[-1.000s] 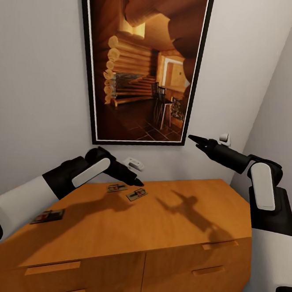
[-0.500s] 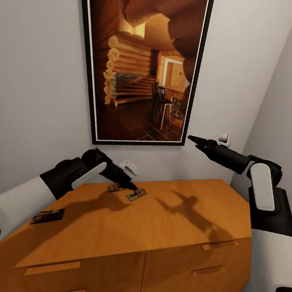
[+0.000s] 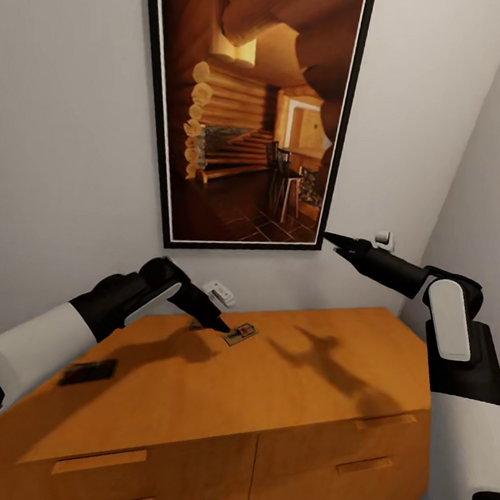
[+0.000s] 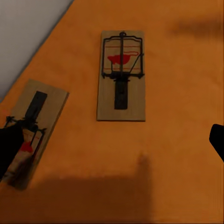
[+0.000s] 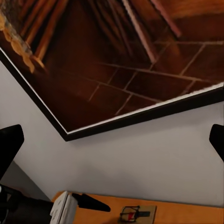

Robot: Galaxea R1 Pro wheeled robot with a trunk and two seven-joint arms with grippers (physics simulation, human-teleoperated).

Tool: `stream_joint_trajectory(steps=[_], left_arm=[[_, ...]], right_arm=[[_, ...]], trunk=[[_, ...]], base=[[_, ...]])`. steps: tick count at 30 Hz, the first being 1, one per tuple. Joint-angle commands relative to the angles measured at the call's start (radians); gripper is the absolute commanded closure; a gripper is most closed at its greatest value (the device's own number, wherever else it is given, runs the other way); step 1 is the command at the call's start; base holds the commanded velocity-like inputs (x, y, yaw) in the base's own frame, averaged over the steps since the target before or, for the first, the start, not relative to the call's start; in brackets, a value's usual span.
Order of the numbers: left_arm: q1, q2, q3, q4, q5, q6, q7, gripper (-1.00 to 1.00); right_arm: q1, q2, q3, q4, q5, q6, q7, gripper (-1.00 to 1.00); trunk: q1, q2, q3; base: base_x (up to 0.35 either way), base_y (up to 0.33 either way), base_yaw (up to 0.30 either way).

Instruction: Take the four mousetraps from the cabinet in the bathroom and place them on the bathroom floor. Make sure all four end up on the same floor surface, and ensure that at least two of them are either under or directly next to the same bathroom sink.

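1. The cabinet [image 3: 284, 374] is a wide orange-brown wooden unit with a flat top and bar handles on its drawer fronts; it stands against a pale wall under a large framed picture [image 3: 255, 106] of a log-cabin interior.
2. Three mousetraps show on the cabinet top in the head view. One [image 3: 240, 332] lies near the back edge, just beside the left gripper's tip, its board slightly askew.
3. A second trap [image 3: 196, 323] sits right behind the left gripper, mostly hidden by it.
4. A third [image 3: 88, 372] lies well apart from those two, toward the cabinet's left end, in shadow.
5. The left gripper [image 3: 219, 324] reaches low over the back of the cabinet top, its tip between the two nearby traps. In the left wrist view its dark fingertips [image 4: 217, 140] stand far apart at the frame's edges — released, holding nothing.
6. That wrist view shows one trap [image 4: 121, 77] lying flat and whole, wire bar and red mark up, and another [image 4: 30, 126] beside it, partly covered by one fingertip; whether they touch I cannot tell.
7. The right gripper [image 3: 334, 241] hangs high by the picture's lower right corner, well above the cabinet. Its fingertips [image 5: 9, 142] stand wide apart — spread and empty.
8. A white part of the left gripper shows just above the cabinet's back edge.
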Motion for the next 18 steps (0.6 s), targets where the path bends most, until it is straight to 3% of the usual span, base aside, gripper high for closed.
stream_joint_trajectory(steps=[1, 8, 18], left_arm=[[-0.001, 0.001, -0.002, 0.0, -0.006, -0.001, -0.008, -1.0], [0.0, -0.004, -0.002, 0.0, -0.014, -0.008, -0.016, -1.0], [0.001, -0.006, -0.001, 0.0, -0.015, -0.02, -0.018, -1.0]], right_arm=[[-0.001, 0.0, -0.001, 0.0, 0.01, 0.004, 0.01, -1.0], [-0.001, -0.001, -0.001, 0.0, 0.009, 0.004, 0.01, -1.0], [-0.001, -0.001, -0.001, 0.0, 0.009, 0.005, 0.01, -1.0]], trunk=[[0.0, -0.001, -0.001], [0.0, -0.001, -0.001], [0.0, -0.001, -0.001]], base=[[0.059, 0.205, 0.0], [0.065, 0.166, 0.0], [0.013, 0.032, 0.0]])
